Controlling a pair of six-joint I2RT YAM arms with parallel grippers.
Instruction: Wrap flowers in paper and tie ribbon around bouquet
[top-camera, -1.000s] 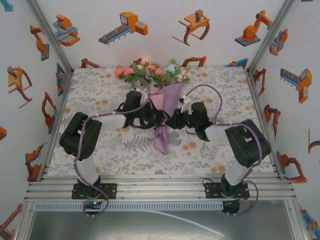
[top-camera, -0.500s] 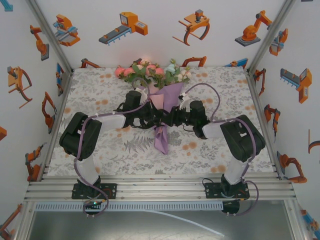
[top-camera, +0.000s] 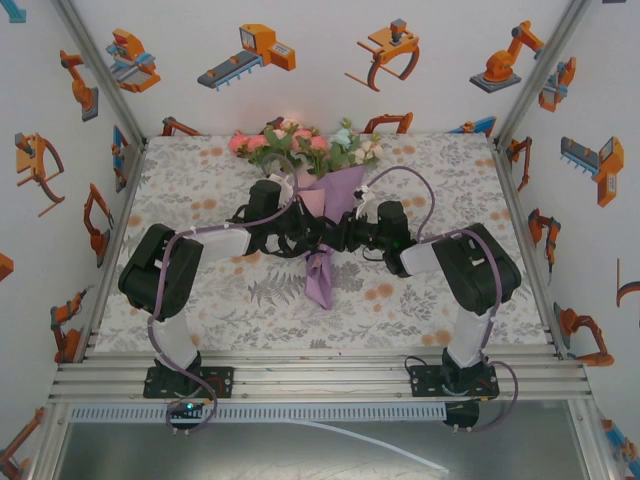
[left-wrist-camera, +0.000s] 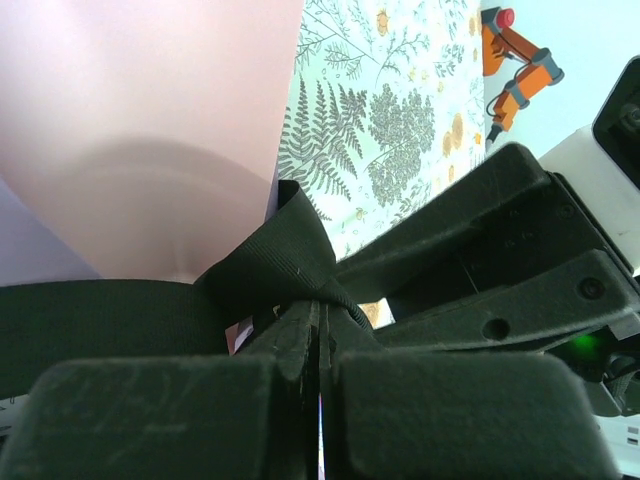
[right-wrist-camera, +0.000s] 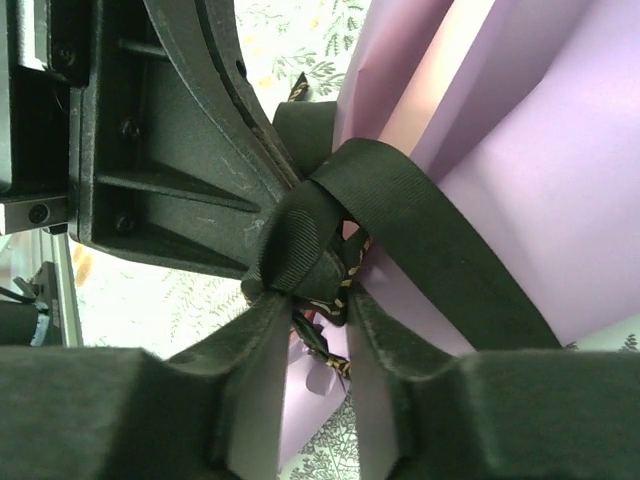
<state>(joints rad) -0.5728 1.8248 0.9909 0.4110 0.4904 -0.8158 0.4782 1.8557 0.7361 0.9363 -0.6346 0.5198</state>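
Since a second ago, swings the right arm further in toward the centre, elbow drawn closer to the bouquet (top-camera: 338, 190); keeps the left arm in place.

Holds the left gripper (left-wrist-camera: 320, 322) fully together, with a fold of the ribbon (left-wrist-camera: 268, 262) pinched at the very tips. Sets the right gripper (right-wrist-camera: 315, 290) with a narrow gap, fingers pressing from both sides on the bunched knot of ribbon. Meets tip to tip at the neck of the cone, exactly where the ribbon goes round the paper (right-wrist-camera: 540, 150).

Further out: bouquet flat on the table (top-camera: 200, 180), flowers (top-camera: 300, 142) toward the far wall, pointed tail toward the arm bases.

Looks like the tying step: paper already wrapped, ribbon already round the neck, knot half made or being tightened. Probably calls next for pulling the two ends apart, evenly and sideways, without dragging the light cone or letting the limp strip slip out.

From the top: whole bouquet and both arms, but the ribbon covered by the grippers and too small to follow. From the right wrist: the crossing of the ribbon over lilac paper, with some light lettering under the knot. From the left wrist: the pink face of the paper and the band running off to the left.
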